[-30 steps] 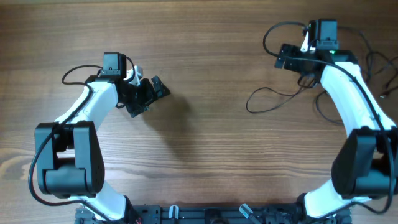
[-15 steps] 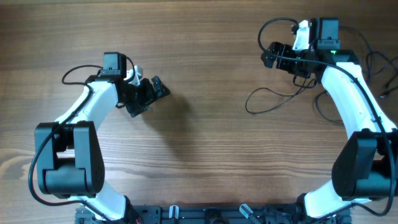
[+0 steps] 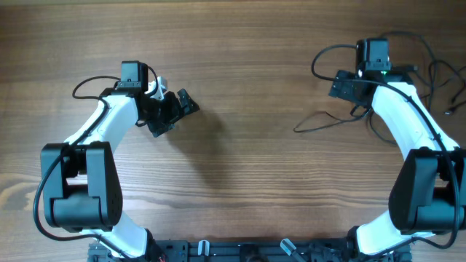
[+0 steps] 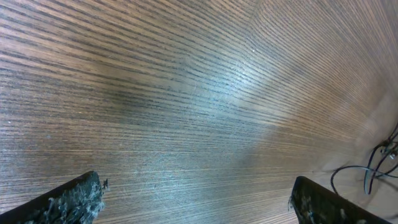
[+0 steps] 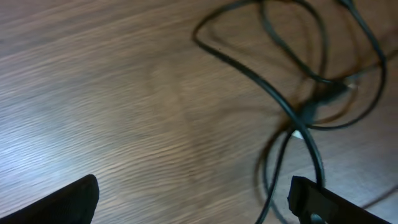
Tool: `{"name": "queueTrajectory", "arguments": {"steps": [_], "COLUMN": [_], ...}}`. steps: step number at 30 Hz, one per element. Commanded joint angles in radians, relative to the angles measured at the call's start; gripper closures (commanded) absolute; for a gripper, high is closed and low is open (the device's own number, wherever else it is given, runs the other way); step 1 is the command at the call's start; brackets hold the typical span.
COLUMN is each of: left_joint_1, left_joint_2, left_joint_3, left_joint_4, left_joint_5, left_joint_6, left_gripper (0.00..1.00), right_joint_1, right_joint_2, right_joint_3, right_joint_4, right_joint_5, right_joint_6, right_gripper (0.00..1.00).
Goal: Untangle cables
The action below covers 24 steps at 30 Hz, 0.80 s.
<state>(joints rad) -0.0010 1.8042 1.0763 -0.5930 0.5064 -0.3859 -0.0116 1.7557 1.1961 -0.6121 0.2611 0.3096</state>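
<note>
right claw (image 3: 341,87) swings back from its leftward reach, spread wide, empty | cables (image 5: 303,113) still crossed on surface (image 3: 240,58) just ahead of it | left claw (image 3: 175,115) spread, empty, unmoved | judged: untangling barely begun

White links (image 3: 109,120), black joints (image 3: 76,185) and fingers (image 4: 68,202)

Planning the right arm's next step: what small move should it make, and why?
Probably slide the right gripper toward the cables and lower it: its jaws stand open and empty, and the tangle's crossing lies off to one side.
</note>
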Motion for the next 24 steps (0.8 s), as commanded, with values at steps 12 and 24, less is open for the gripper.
{"name": "queueTrajectory", "arguments": {"steps": [12,24], "left_joint_1": [-0.003,-0.003], "left_joint_2": [-0.016,-0.016], "left_joint_3": [0.010,0.010], "left_joint_4": [0.003,0.003], "left_joint_5": [-0.002,-0.002], "left_joint_6": [0.009,0.009], "left_gripper": [0.00,0.00], "right_joint_1": [0.000,0.004], "right_joint_2": [-0.007,-0.005], "right_joint_3": [-0.011,-0.011], "right_joint_4": [0.141,0.152], "right_joint_5": [-0.558,-0.521], "right_joint_6": [0.032,0.034], "right_gripper": [0.00,0.00]}}
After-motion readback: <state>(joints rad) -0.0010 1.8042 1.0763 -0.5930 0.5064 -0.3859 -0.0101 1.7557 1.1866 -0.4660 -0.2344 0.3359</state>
